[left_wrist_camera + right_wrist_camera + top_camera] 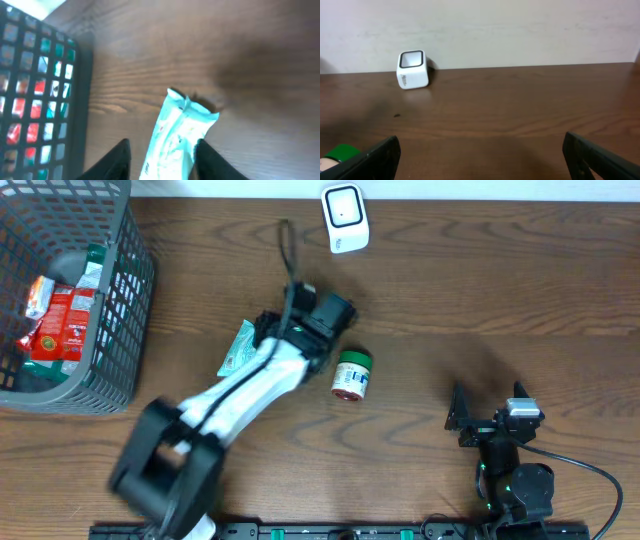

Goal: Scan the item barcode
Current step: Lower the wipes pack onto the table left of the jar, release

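Left pincer apart above a pale green packet on the table

The left gripper (162,167) has its fingers (119,159) spread, and the packet (180,131) lies flat on the wood below them. From overhead the packet (238,348) sits near the grey basket (125,300), well apart from the white scanner (345,218) at the far edge. A small jar with a green lid (352,374) lies on its side just beside the left arm. The right gripper (482,162) stands wide apart, holding nothing and facing the scanner (412,69)
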`<state>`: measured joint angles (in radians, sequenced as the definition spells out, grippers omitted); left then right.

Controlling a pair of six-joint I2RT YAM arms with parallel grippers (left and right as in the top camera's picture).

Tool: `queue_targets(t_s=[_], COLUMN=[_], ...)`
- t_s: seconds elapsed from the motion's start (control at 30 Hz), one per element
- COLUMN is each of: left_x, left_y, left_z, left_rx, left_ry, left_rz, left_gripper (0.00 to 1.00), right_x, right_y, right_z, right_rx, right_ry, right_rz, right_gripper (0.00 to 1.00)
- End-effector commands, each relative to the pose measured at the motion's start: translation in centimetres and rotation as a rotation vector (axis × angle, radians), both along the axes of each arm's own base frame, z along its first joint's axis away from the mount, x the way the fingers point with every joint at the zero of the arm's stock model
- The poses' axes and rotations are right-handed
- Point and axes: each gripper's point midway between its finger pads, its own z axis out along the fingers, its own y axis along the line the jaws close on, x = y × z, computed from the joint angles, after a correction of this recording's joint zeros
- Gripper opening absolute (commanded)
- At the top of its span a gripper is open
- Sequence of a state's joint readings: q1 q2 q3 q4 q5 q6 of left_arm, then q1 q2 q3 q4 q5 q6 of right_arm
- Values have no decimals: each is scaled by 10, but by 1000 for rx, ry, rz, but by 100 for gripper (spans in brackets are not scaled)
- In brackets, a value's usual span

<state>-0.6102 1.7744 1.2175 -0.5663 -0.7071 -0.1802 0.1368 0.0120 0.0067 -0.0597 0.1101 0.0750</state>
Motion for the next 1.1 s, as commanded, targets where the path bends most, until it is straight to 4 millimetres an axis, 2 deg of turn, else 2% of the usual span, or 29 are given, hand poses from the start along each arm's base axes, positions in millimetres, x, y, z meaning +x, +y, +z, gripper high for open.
queue_targets(t_s=[0.0, 0.03, 0.13, 0.27, 0.4, 0.57, 0.9, 1.07], left_x=[-1, 0, 0, -4, -9, -12, -20, -31], left_y=[-1, 6, 33, 56, 62, 73, 74, 67], left_z=[36, 43, 49, 26, 0, -30, -80, -103], left_rx=[-251, -289, -369, -506, -609, -605, -555, -573], left_ry=[-32, -50, -71, 24, 128, 205, 337, 433], left_rz=[1, 37, 150, 257, 293, 346, 388, 388], left_gripper=[19, 9, 8, 8, 8, 7, 7, 7], right_x=[0, 0, 0, 0, 0, 0, 0, 0], right_y=[-5, -5, -5, -5, -5, -5, -5, -5], right_z=[0, 0, 0, 0, 0, 0, 0, 0], right_rx=[-5, -5, -5, -5, -5, -5, -5, -5], right_ry=[-1, -1, -1, -1, -1, -1, -1, -1], right_rz=[-24, -24, -24, -24, -24, -24, -24, -24], right_gripper=[99, 99, 99, 99, 99, 99, 99, 99])
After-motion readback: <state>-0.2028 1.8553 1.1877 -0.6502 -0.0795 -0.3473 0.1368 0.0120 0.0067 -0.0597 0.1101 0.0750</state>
